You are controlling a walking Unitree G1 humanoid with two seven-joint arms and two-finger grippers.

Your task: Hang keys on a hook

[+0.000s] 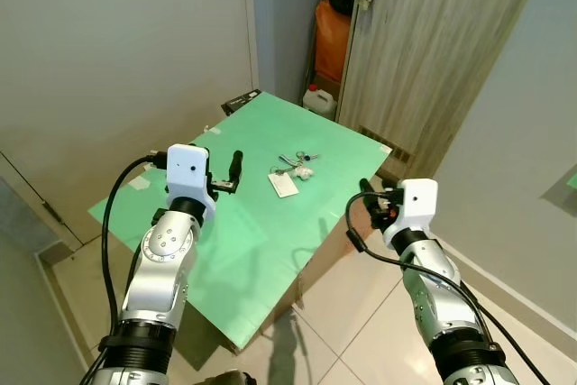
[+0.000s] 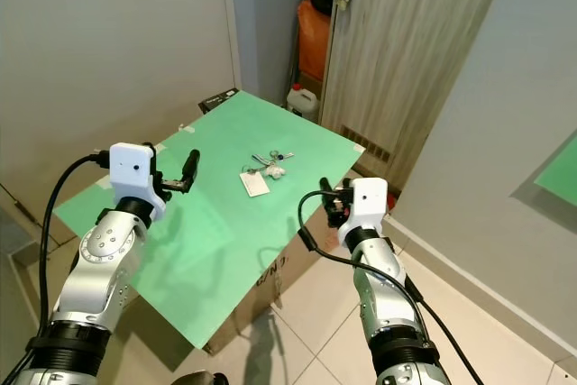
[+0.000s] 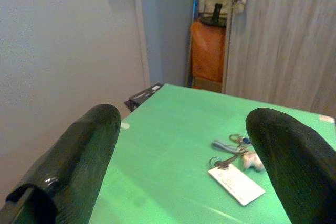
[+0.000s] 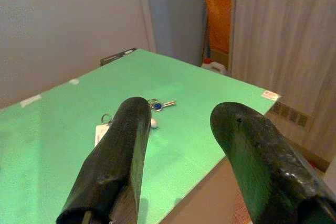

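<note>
Both grippers are raised in front of the robot with nothing in them. Seen from the head, the left gripper [image 1: 233, 171] hangs above the near left part of the green table top [image 1: 225, 250], and in its own wrist view its two black fingers [image 3: 79, 156] stand wide apart with the keys between them in the distance. The right gripper [image 1: 368, 197] sits just off the table's right edge, over the tiled floor [image 1: 361, 331]; its fingers [image 4: 118, 156] are spread as well, a clear gap between them.

Grey walls [image 1: 117, 42] close the room on the left, and a wood-grain door [image 1: 433, 51] stands behind the table on the right. In the narrow gap between them is an orange bag [image 1: 330, 38], with a white jug [image 1: 316, 100] on the floor below it. The table top rests on what looks like a cardboard box [image 2: 270, 272].

A small black object [image 1: 240, 101] lies at the table's far left corner. The keys [image 1: 297, 162] lie flat near the middle of the green surface, a bunch with a small pale charm, and a white tag [image 1: 283, 184] lies touching them on the near side. They are well apart from both grippers.
</note>
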